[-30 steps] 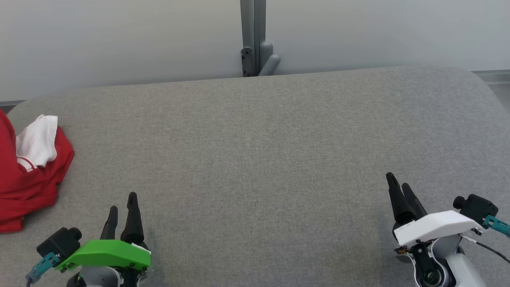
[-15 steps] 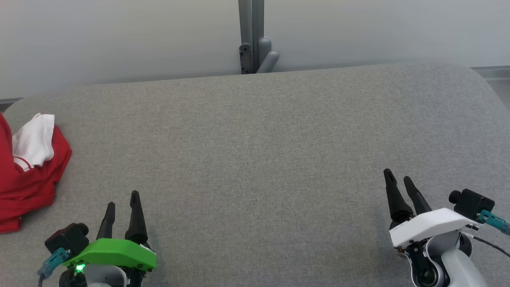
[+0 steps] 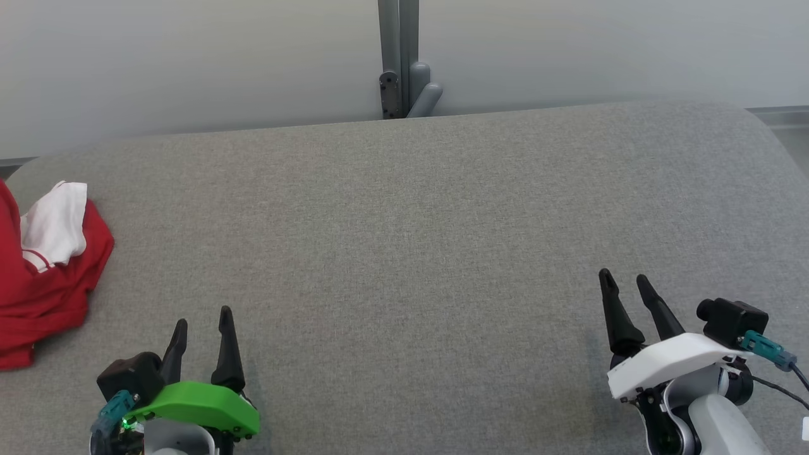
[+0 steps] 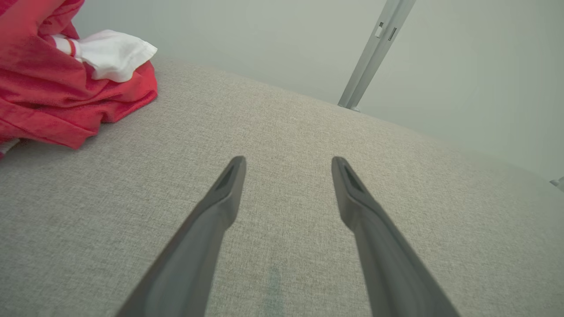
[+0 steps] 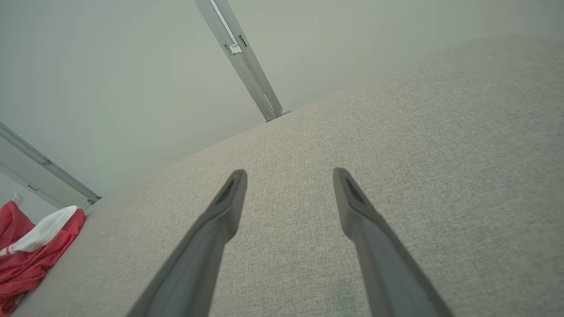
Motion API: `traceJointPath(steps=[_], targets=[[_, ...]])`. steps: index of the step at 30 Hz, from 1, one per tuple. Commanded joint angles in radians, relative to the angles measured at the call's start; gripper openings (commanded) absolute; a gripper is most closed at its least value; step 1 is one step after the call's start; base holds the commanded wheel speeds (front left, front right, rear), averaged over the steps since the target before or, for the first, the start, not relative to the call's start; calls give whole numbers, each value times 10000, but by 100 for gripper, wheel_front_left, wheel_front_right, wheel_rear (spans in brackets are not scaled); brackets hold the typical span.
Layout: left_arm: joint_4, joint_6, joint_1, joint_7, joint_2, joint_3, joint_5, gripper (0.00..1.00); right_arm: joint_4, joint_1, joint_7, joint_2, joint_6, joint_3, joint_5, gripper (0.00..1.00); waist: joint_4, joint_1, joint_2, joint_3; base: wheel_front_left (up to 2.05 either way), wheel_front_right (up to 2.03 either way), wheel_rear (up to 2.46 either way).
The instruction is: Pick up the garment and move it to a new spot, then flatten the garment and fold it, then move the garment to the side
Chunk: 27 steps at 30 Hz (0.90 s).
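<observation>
The garment (image 3: 44, 278) lies bunched on the counter (image 3: 404, 221), beyond and to the left of the left end effector (image 3: 203, 316). Left and right end effector (image 3: 624, 275) stand wide, empty. Expect soft, light, limp cloth. Pinch a raised red fold.

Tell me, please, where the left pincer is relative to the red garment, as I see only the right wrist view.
Observer: The green-covered left pincer is to the right of the crumpled red and white fabric garment and nearer the robot, apart from it, over the grey woven surface.
Operator: Thank you. Are its jaws open?
Observer: Yes, its dark fingers stand apart with nothing between them.
</observation>
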Motion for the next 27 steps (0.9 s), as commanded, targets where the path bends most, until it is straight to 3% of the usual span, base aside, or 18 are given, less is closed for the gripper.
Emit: traceJointPath(steps=[1,27], targets=[[-50,46,-139,-106,119,-48,336,100,-34,-101,-115,-99,5,51,-327,100,-4,-1,48,-8,0,0,0],[130,371,-97,-665,131,-183,2634,100,141,-126,-702,-13,5,-91,-2680,100,-15,-1,64,88,0,0,0]])
